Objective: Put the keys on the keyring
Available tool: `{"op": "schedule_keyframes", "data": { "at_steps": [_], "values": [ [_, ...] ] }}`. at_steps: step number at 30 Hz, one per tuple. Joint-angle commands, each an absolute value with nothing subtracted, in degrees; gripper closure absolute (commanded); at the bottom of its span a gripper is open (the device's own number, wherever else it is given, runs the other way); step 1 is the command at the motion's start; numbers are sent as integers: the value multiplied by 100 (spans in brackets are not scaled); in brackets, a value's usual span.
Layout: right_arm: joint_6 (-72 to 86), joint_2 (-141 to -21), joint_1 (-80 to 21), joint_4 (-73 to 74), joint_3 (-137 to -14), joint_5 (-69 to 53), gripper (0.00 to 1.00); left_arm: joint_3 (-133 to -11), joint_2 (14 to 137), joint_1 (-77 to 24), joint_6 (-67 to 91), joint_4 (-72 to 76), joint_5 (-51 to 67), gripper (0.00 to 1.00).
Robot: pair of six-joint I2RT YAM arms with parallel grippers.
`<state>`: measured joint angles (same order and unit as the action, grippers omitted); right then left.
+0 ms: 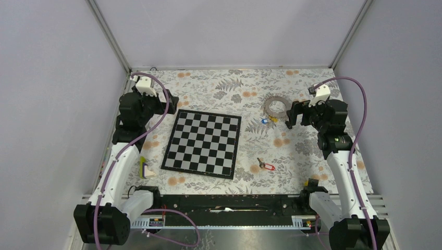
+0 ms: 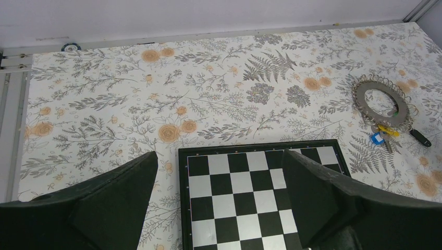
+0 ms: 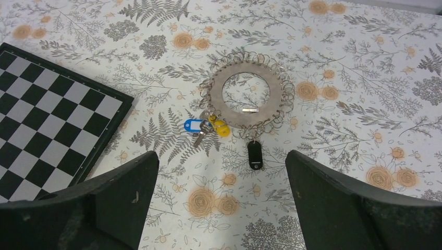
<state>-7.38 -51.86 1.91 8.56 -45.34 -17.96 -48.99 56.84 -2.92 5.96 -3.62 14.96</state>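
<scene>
The keyring [image 1: 274,108] is a flat grey ring edged with small wire loops, lying on the floral cloth at the back right. It shows in the left wrist view [image 2: 365,104] and the right wrist view [image 3: 271,107]. A blue-tagged key [image 3: 193,125], a yellow-tagged key [image 3: 220,128] and a black tag [image 3: 254,154] lie at its near edge. A red-tagged key [image 1: 267,166] lies apart, right of the chessboard's near corner. My right gripper [image 3: 221,177] is open and empty, just short of the ring. My left gripper [image 2: 219,177] is open and empty over the chessboard's far left corner.
The black-and-silver chessboard [image 1: 203,143] lies mid-table between the arms. A small yellow and white object [image 1: 147,169] sits left of it by the left arm. Grey walls close in the back and both sides.
</scene>
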Motion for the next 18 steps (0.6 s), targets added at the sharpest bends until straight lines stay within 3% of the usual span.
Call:
{"op": "schedule_keyframes", "data": {
  "at_steps": [1,18],
  "values": [
    [-632,-5130,211,856,-4552,-2023,1,-4765,5464,-255,559,-174,1470,1],
    [-1119,-5996,170,1203,-5010,-2900,1,-4817,6064,-211,487,-288,2259,1]
  ]
}}
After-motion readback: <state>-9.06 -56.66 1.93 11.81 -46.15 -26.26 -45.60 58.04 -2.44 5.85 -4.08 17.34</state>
